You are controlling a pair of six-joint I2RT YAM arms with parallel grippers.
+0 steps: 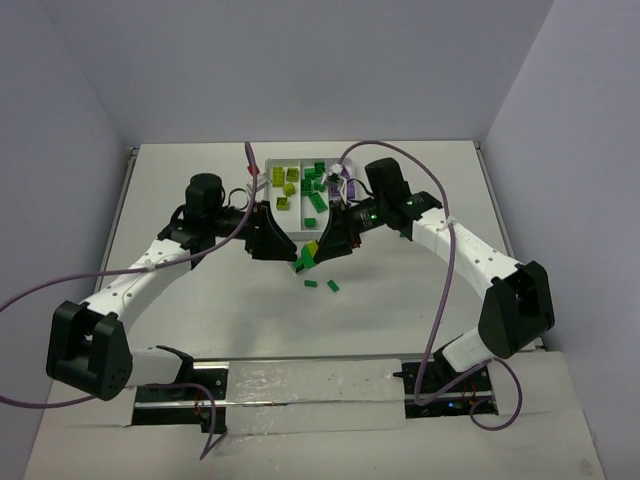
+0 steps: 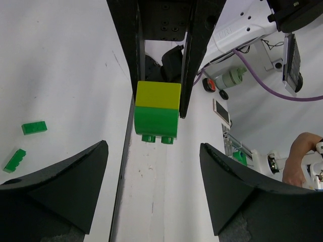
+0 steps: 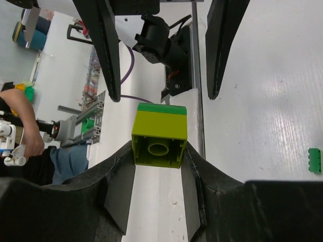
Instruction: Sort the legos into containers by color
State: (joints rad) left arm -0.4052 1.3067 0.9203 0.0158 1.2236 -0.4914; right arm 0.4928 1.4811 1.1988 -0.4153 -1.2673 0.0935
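Note:
My right gripper (image 3: 159,151) is shut on a two-colour lego stack (image 3: 159,136), its pads clamping the yellow-green half while the green half sticks out forward. In the top view the stack (image 1: 303,260) hangs above the table just in front of the white tray (image 1: 266,170), between both grippers. My left gripper (image 2: 154,151) faces it, open, and the stack (image 2: 157,112) lies just ahead of its tips, touching neither. The tray's containers hold several yellow-green and green legos (image 1: 312,185). Two loose green legos (image 1: 311,284) (image 1: 333,286) lie on the table below the grippers.
The tray stands at the back centre against the far edge of the table. Purple cables loop from both arms. The loose green bricks (image 2: 34,127) lie to the left in the left wrist view. A person's hand (image 3: 20,116) shows beyond the table's near side.

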